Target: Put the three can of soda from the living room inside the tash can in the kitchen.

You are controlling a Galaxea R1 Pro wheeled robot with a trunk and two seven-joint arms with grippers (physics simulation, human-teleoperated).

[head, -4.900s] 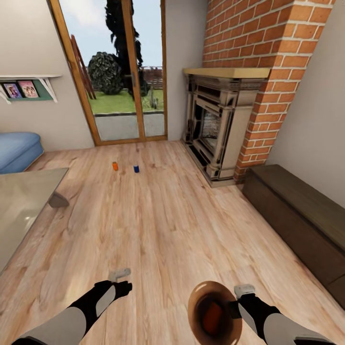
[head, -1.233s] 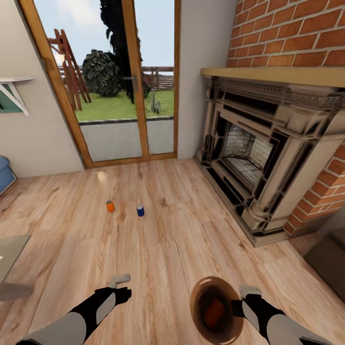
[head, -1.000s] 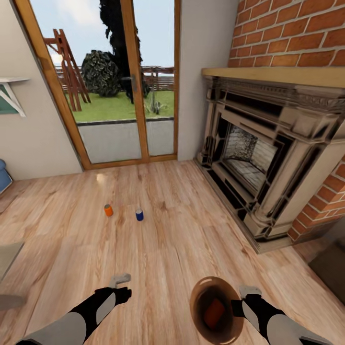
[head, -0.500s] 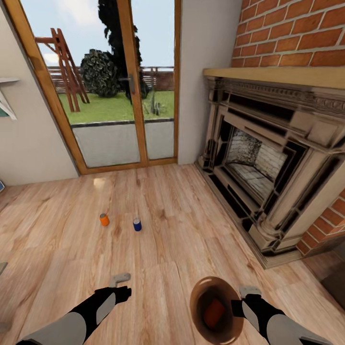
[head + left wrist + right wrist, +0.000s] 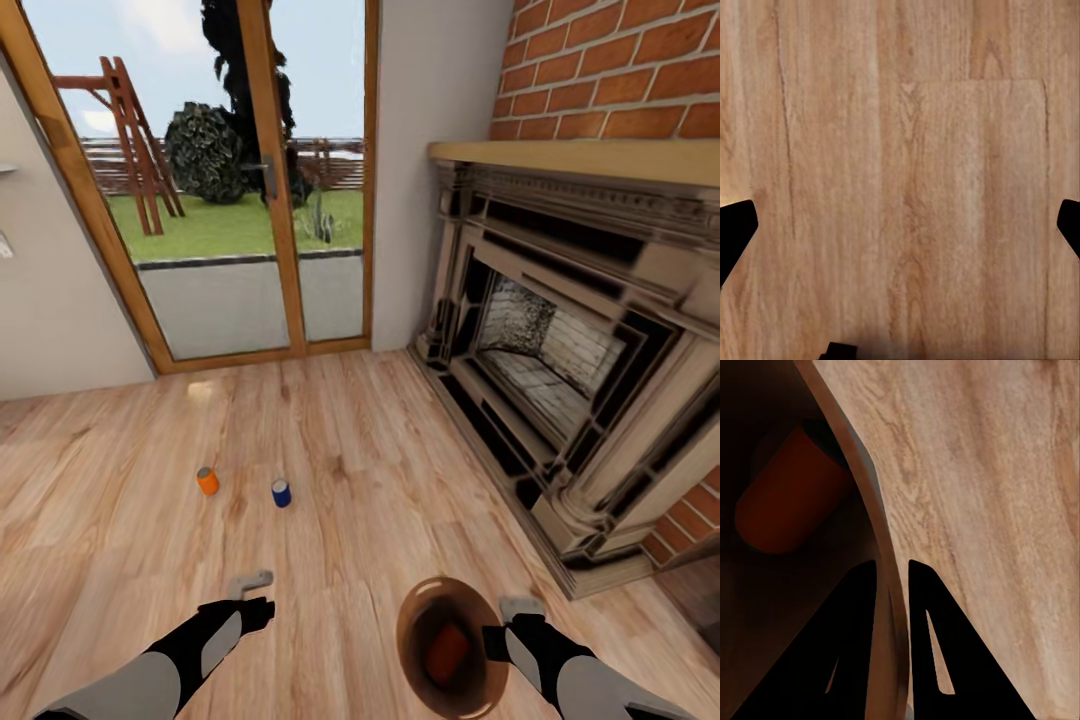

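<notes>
On the light wood floor of the living room stand an orange can of soda [image 5: 207, 481] and, just right of it, a blue can of soda [image 5: 281, 493], both upright and ahead of my left arm. My left gripper [image 5: 251, 592] hangs open over bare planks, well short of them; its fingertips [image 5: 735, 229] sit wide apart in the left wrist view [image 5: 900, 232]. My right gripper [image 5: 496, 641] [image 5: 891, 585] is shut on the rim of the tash can [image 5: 412, 612] [image 5: 862, 499]. A second orange can [image 5: 447, 652] [image 5: 786, 499] lies inside it.
The red brick fireplace [image 5: 560, 350] with its stone surround juts out along the right side. Wood-framed glass doors [image 5: 255, 200] close the far wall beyond the cans. A plain wall [image 5: 50, 320] runs at the left. Open floor lies between me and the cans.
The whole view has moved forward, so the two floor cans sit lower and nearer in the picture and the fireplace looms larger. Both arms and the held bin keep their pose.
</notes>
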